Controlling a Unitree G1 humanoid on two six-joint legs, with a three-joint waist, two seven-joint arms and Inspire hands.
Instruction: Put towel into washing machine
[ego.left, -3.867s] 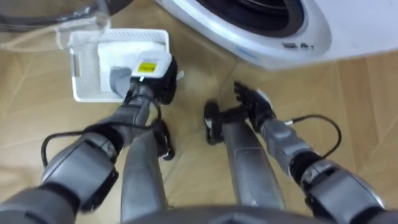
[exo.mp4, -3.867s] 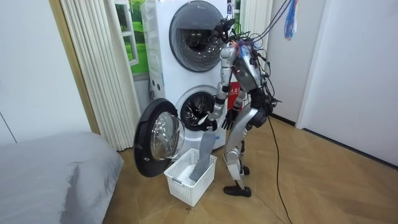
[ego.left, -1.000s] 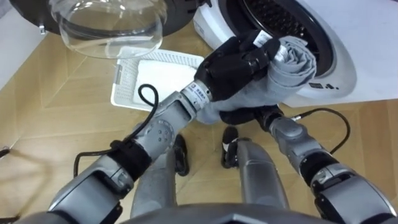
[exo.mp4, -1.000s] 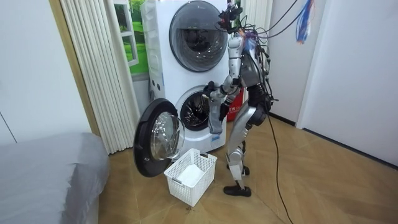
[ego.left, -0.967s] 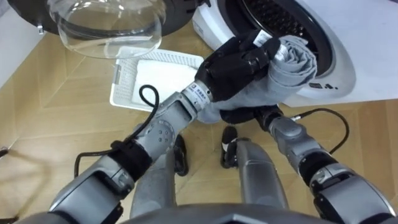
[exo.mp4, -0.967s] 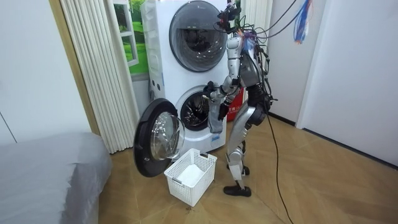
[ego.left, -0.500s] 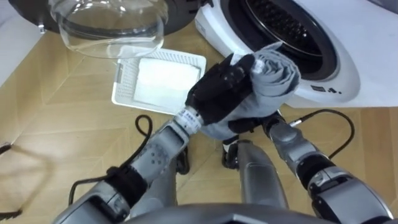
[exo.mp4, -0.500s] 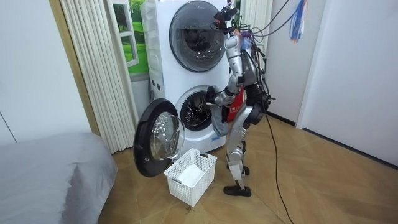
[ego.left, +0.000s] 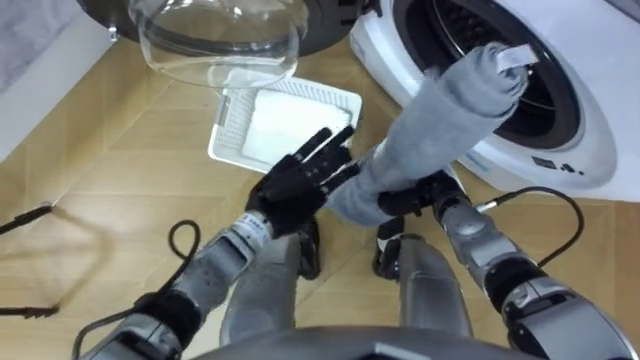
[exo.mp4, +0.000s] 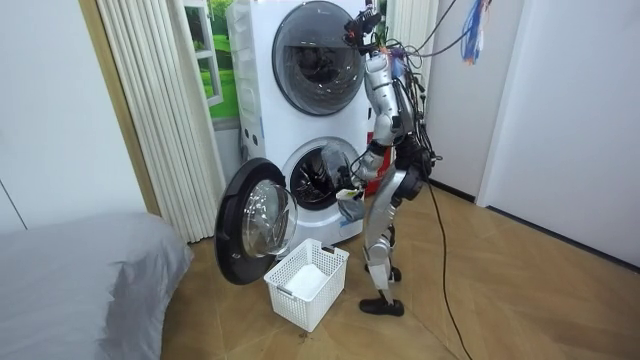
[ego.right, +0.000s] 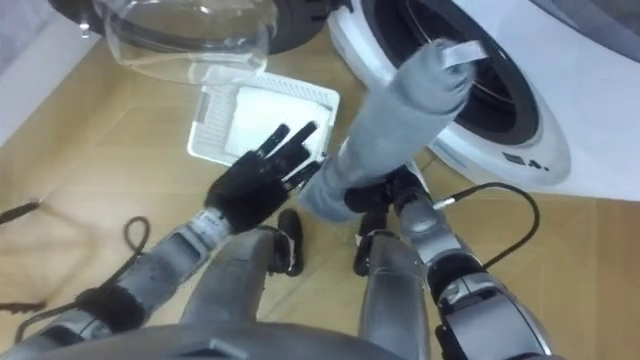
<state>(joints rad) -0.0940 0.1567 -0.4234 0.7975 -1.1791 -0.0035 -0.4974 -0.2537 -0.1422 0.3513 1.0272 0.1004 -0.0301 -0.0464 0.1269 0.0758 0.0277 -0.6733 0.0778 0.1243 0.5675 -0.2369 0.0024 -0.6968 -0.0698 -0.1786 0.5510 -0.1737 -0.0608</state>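
I have the robot standing close in front of the white front-loading washing machine (ego.left: 600, 120), the lower of two stacked units in the room view. Its round glass-fronted door (ego.left: 220, 40) hangs open at the upper left of the frame.

The rolled grey cloth towel (ego.left: 445, 125) runs diagonally through the middle of the eye view. Its lower end is near the robot's waist. Its upper end, which carries a small white tag, is up at the dark drum opening (ego.left: 545, 100) in the upper right. I can't tell whether that tip is past the rim or just in front of it, but the bulk of the roll is plainly outside.

The right hand (ego.left: 418, 196) sits under the towel's lower end at centre right, fingers curled and clamped on the cloth. The left hand (ego.left: 297, 188) is just left of centre and off the towel, fingers straight and spread apart, holding nothing.

The white plastic laundry basket (ego.left: 228, 135) rests on the wooden floor (ego.left: 100, 190) in the upper middle of the frame, below the door. Something pale lies flat inside it.

As I read it, the pick-up is done and the towel is aimed at the mouth, but the loading itself isn't finished. What's left is to push the whole roll through the opening into the drum, open the right fingers and draw the arm out clear.
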